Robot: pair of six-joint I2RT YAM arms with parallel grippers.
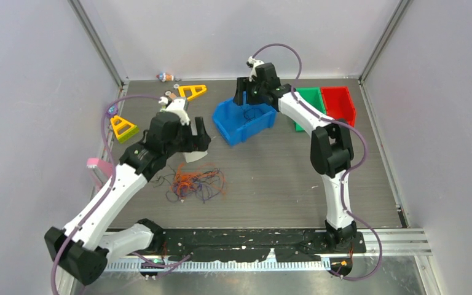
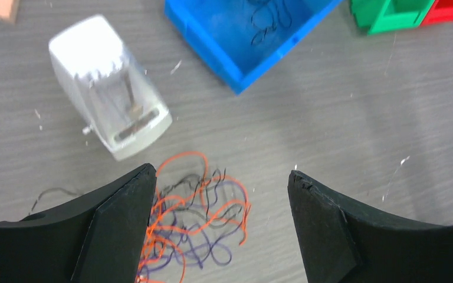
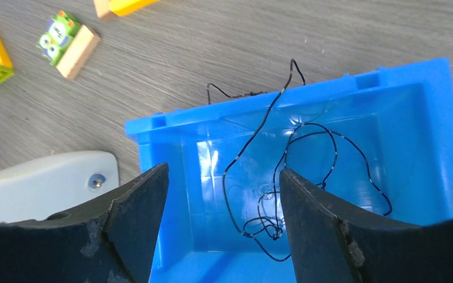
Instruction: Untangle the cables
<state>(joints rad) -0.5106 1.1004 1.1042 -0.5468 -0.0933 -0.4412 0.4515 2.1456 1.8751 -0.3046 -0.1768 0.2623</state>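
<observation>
**Both pincers released: one over the tangle, one over the blue bin**

The blue bin (image 1: 224, 126) sits toward the back of the desk (image 1: 270, 178), and everything below is placed from it.

The main bunch of cables (image 1: 193, 184) lies on the desk in front of the bin and a little to its left. It is a loose clump of orange-red, purple and black strands, with a few thin black ends trailing out to the left.

The left pincer (image 2: 221, 183) hangs above this clump with its jaws spread wide and nothing between them. The wrist view shows part of the tangle under the gap and the left finger.

A white, partly clear plastic device (image 2: 109, 88) lies on the desk to the left of the bin, behind the clump.

The right pincer (image 3: 224, 188) is over the bin itself, also spread apart and empty.

Inside the bin lies a separate black strand (image 3: 283, 171), curled in loops on the floor. One end climbs over a rim and out onto the desk.

A green bin (image 1: 310, 101) and a red bin (image 1: 338, 104) stand just to the right of the blue one.
</observation>
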